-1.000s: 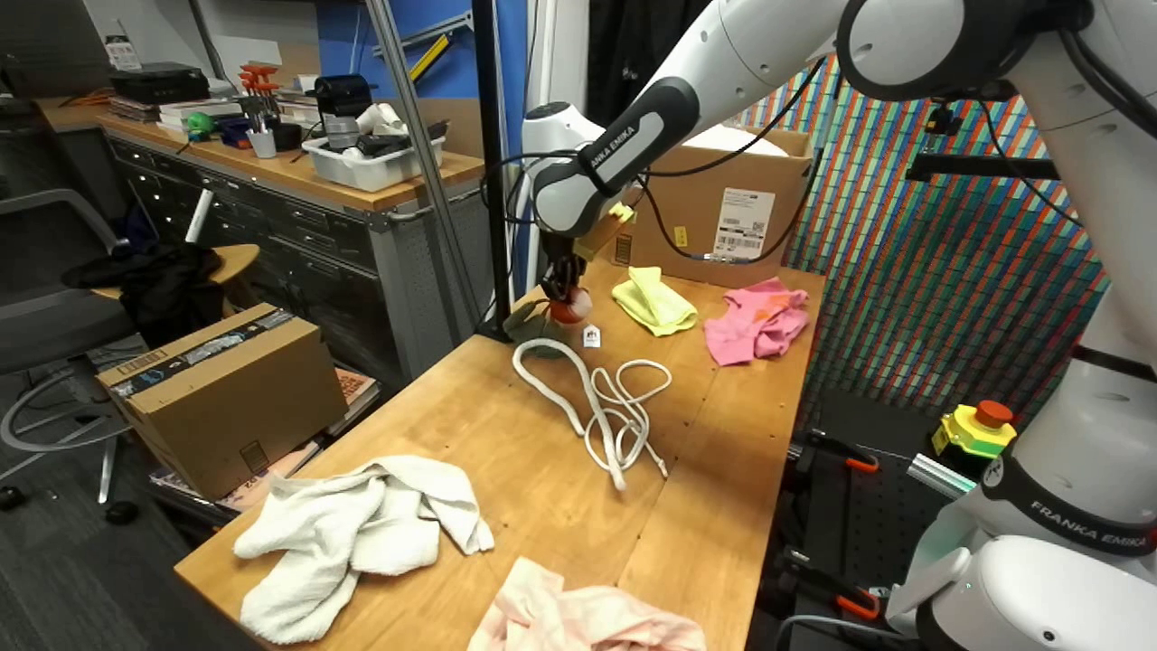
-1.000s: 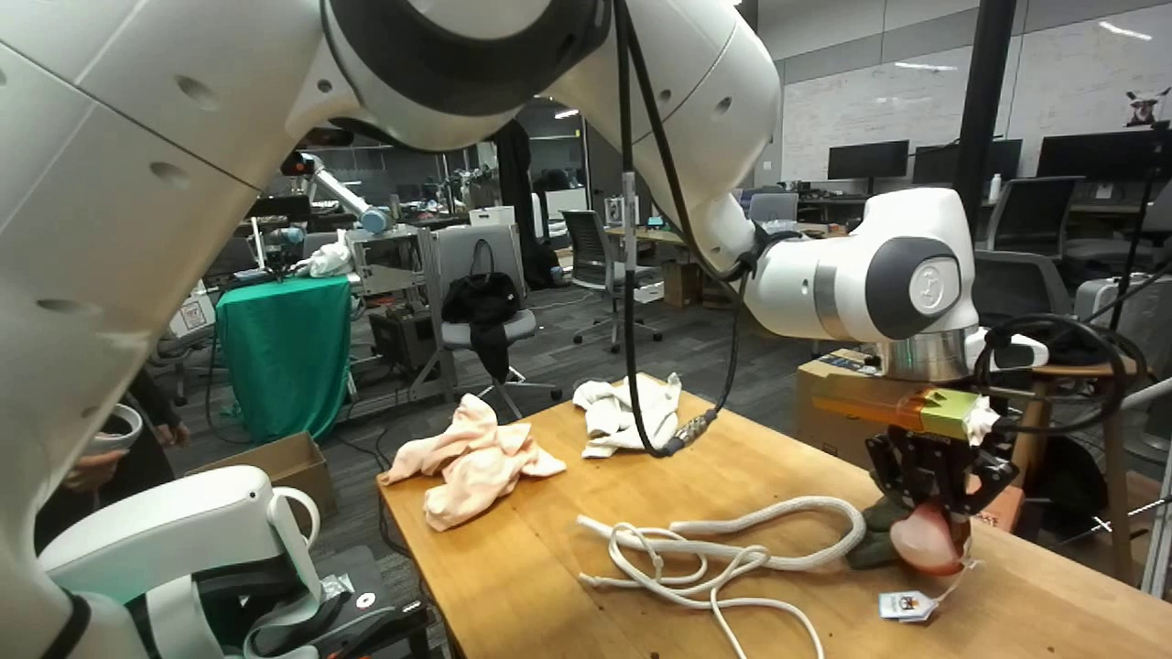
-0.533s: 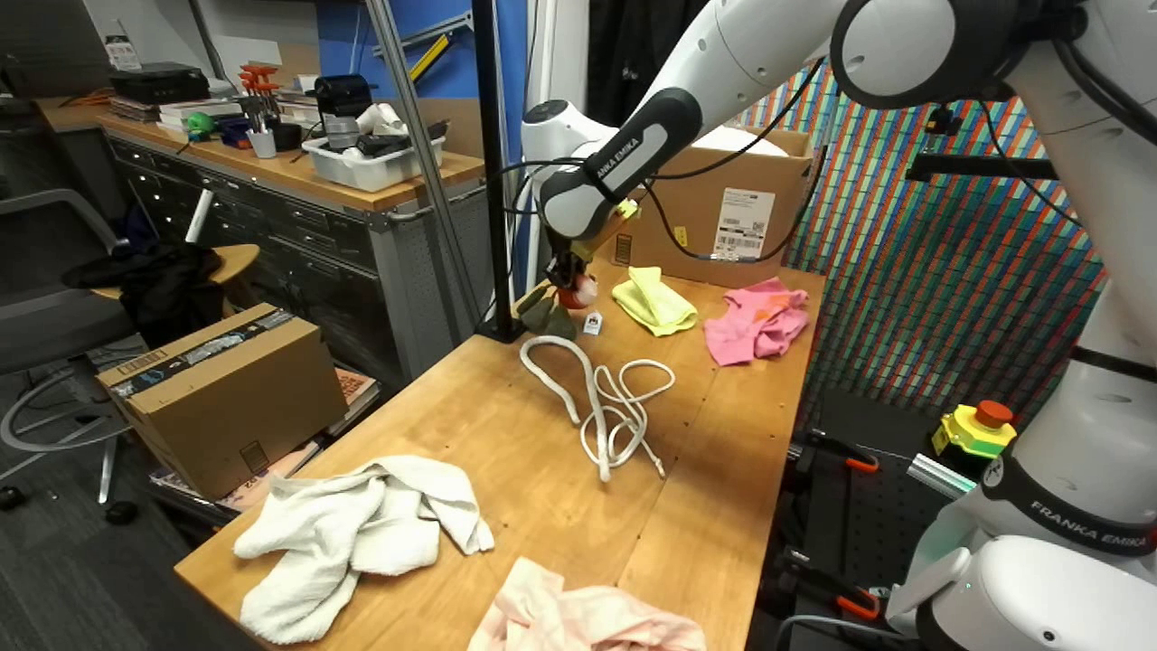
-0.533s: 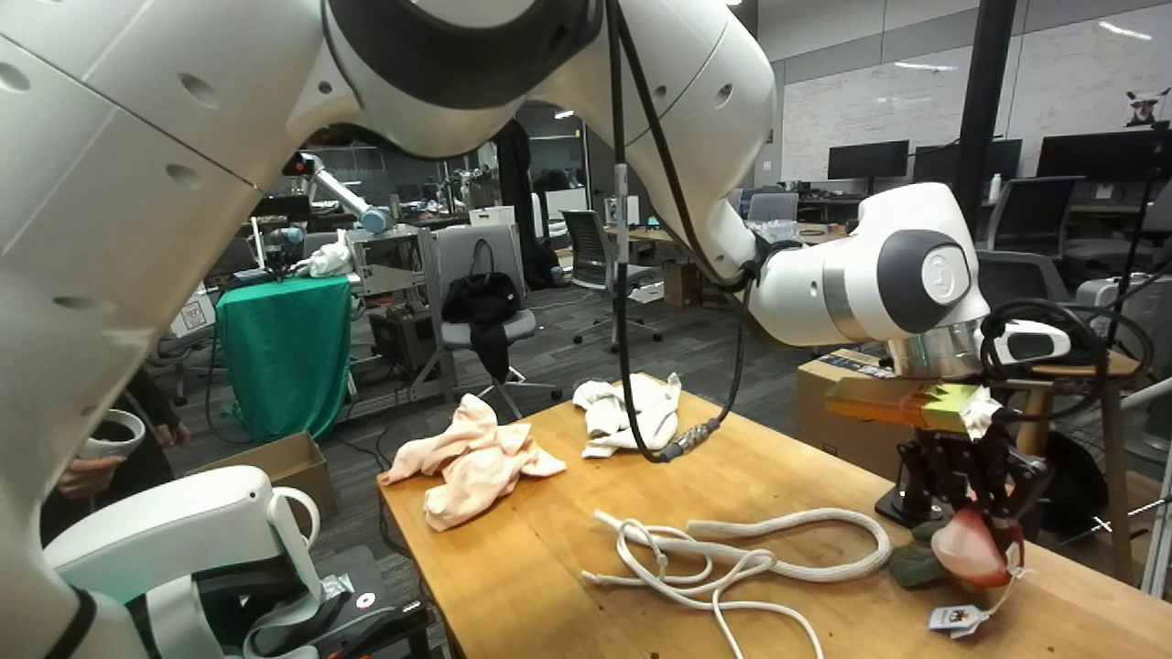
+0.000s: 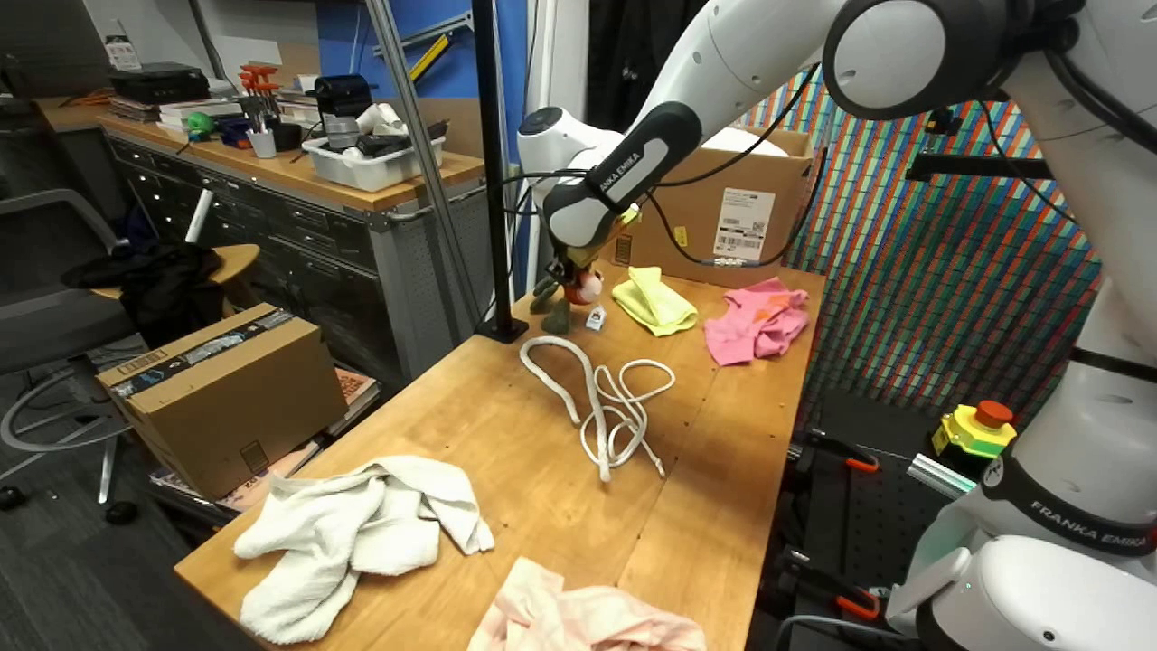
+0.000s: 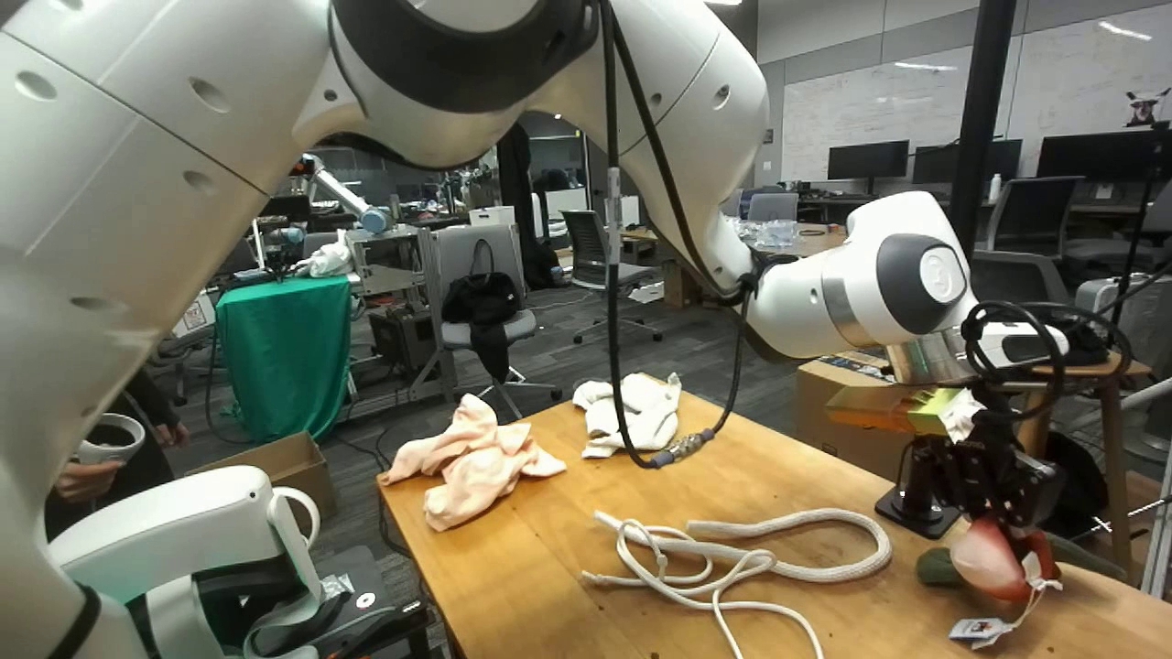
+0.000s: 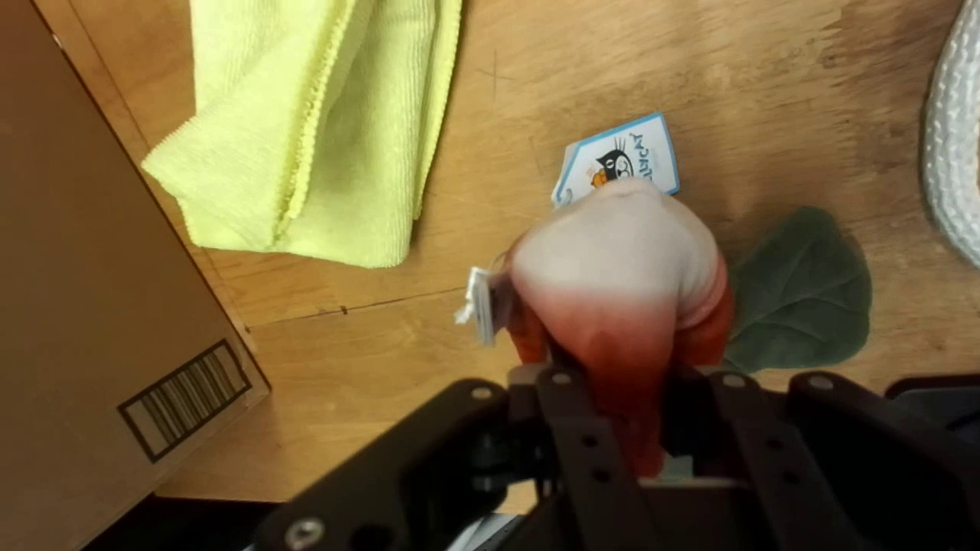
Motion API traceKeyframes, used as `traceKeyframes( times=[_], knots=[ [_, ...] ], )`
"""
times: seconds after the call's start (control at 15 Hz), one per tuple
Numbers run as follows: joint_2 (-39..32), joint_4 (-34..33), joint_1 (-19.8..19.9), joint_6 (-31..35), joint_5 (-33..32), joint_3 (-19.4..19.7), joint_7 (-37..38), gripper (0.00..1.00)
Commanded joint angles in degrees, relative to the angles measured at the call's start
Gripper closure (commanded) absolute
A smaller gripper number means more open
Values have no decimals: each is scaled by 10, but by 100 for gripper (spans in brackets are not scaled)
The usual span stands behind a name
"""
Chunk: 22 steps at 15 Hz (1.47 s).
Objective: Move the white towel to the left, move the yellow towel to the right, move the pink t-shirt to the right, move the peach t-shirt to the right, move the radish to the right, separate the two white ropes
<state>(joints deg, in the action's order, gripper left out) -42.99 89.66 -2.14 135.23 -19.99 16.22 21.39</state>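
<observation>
My gripper (image 6: 1003,513), tilted, is shut on the radish (image 6: 993,560), whose red body sits between the fingers in the wrist view. A green leaf and a paper tag hang from it, low over the far table end. Whether it touches the wood I cannot tell. The two white ropes (image 5: 592,389), one thick and one thin, lie overlapping mid-table. Beside the radish rests the folded yellow towel (image 7: 306,138); farther along is the pink t-shirt (image 5: 755,321), seen in an exterior view. At the near end lie the white towel (image 5: 352,542) and the peach t-shirt (image 5: 587,619).
A black post (image 6: 916,513) is fixed at the table edge close to the gripper. Behind the yellow towel stands a large cardboard box (image 5: 705,208). A black cable (image 6: 613,275) loops down from the arm. The wooden table (image 5: 506,407) ends at the post's side.
The gripper has carried the radish slightly away from the ropes, near the post, and tilted. The ropes shifted slightly in the first half second, then stayed put. The cloths have not moved.
</observation>
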Motion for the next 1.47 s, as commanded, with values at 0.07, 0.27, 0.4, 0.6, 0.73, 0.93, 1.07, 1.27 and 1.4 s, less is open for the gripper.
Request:
traceKeyframes(
  times=[0.07, 0.27, 0.4, 0.6, 0.73, 0.93, 1.07, 1.27, 1.4],
  knots=[
    [-16, -18, -14, 1, -10, 14, 31, 86],
    [-25, -26, -18, 2, -6, 17, 57, 86],
    [-32, -33, -21, 1, -6, 20, 75, 86],
    [-41, -41, -26, 4, -7, 27, 98, 86],
    [-46, -44, -29, 4, -9, 33, 111, 87],
    [-46, -44, -28, 2, -2, 32, 115, 56],
    [-44, -41, -30, 2, -5, 33, 117, 53],
    [-36, -33, -32, 3, -8, 33, 114, 31],
    [-29, -26, -34, 2, -10, 34, 113, 15]
  ],
)
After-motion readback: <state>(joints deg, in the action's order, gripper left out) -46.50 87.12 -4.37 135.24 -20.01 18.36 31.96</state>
